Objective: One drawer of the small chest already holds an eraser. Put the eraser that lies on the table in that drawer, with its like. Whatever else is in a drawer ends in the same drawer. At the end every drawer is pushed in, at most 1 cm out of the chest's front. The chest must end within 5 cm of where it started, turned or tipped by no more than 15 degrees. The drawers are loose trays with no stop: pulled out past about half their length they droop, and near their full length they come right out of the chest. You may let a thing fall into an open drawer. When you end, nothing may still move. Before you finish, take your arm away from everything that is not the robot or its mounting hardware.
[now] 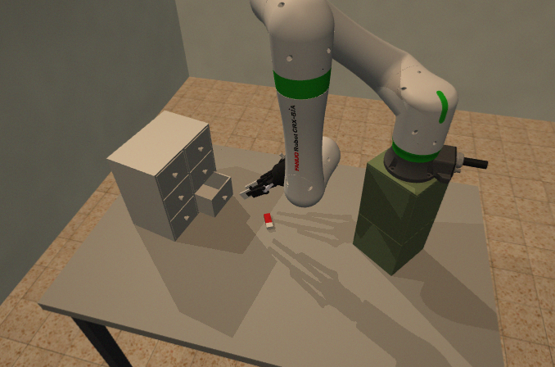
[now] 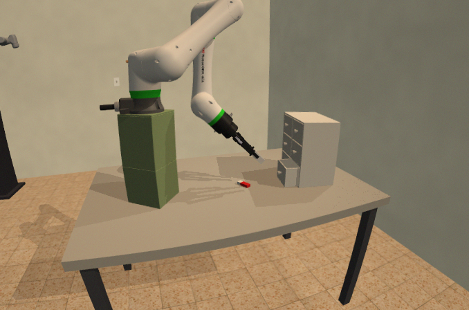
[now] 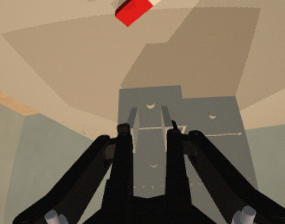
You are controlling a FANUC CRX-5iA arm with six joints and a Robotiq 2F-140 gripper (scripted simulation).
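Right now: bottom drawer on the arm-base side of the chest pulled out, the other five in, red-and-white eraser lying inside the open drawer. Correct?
Not the eraser: the red-and-white eraser lies on the table, outside the open drawer; top and exterior views show it. The rest stands.

Dim warm light, crisp-edged shadows

The smooth off-white arm (image 1: pixel 303 129) (image 2: pixel 202 34) has bright green bands, small round screw recesses and red-and-black "FANUC Robot CRX-5iA" lettering; its slim black tool (image 1: pixel 263 183) (image 2: pixel 249 147) (image 3: pixel 149 116) ends in pale grey pads.
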